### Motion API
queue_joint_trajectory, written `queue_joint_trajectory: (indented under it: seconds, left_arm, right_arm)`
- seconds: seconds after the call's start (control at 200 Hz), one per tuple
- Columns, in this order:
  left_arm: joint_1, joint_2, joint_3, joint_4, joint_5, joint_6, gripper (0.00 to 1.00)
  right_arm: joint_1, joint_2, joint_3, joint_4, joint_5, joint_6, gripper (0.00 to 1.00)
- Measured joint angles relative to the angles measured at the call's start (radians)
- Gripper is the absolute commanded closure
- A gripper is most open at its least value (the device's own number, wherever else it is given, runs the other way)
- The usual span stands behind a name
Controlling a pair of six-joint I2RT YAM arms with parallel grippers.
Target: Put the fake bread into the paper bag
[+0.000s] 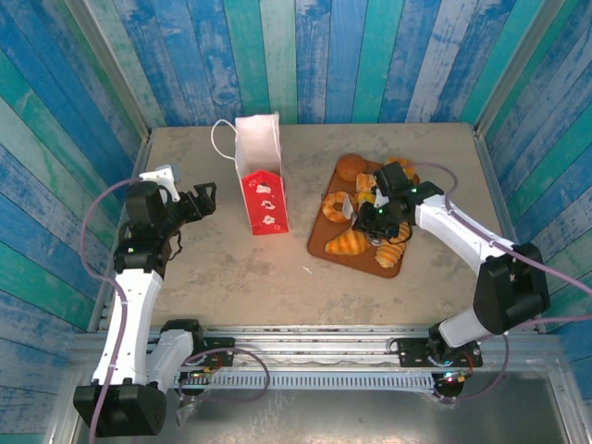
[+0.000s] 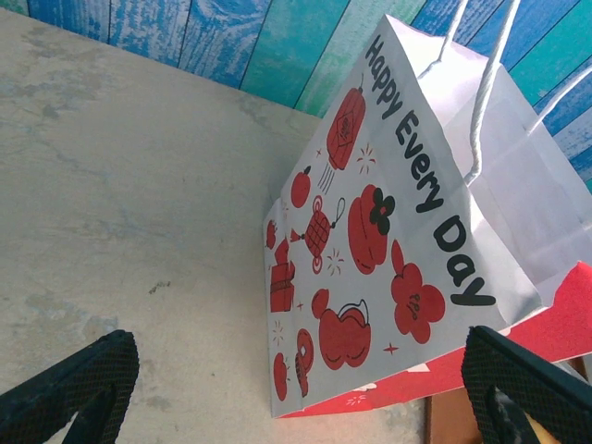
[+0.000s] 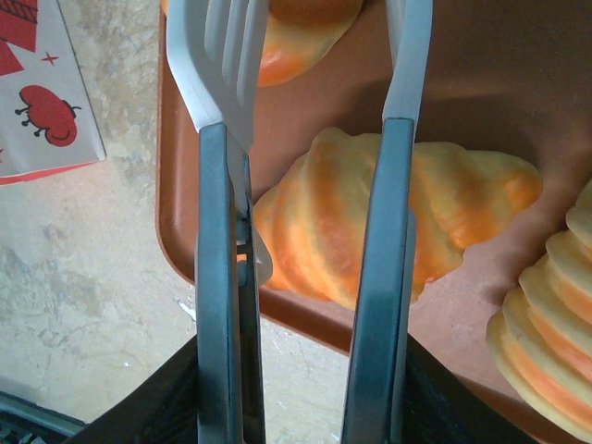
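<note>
- Left jaws stand wide apart, released and holding nothing, above the surface (image 1: 213, 268) just left of the paper bag (image 1: 262, 176).
- It stands upright, red panel toward the near edge, cord handles on top.
- Fake bread (image 1: 348, 243) lies on a brown tray (image 1: 319, 242) just right of the bag.
- Right jaws hang partly apart over a croissant (image 3: 314, 231) on that tray; whether they grasp anything I cannot tell.

Bare table (image 1: 298, 222) between paper bag (image 1: 262, 180) and tray (image 1: 317, 240)
</note>
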Motion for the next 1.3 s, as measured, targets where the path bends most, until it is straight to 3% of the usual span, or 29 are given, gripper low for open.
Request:
queue_joint_trajectory:
  seconds: [0.26,0.666,1.007,1.297]
  left_arm:
    - [0.0,0.0,0.0,-0.006,-0.006,0.002,0.06]
    - [0.0,0.005,0.043,-0.03,-0.032,0.006,0.06]
    - [0.0,0.018,0.174,-0.036,-0.039,-0.042,0.06]
    - [0.0,0.149,0.343,-0.017,0.105,-0.108,0.02]
  right_arm:
    - [0.0,0.029,-0.02,0.053,-0.004,0.015,0.59]
    - [0.0,0.009,-0.036,0.055,0.006,0.018,0.99]
    - [0.0,-0.185,-0.034,0.043,0.065,0.0,1.0]
    - [0.012,-0.32,0.059,0.006,0.128,-0.039,0.99]
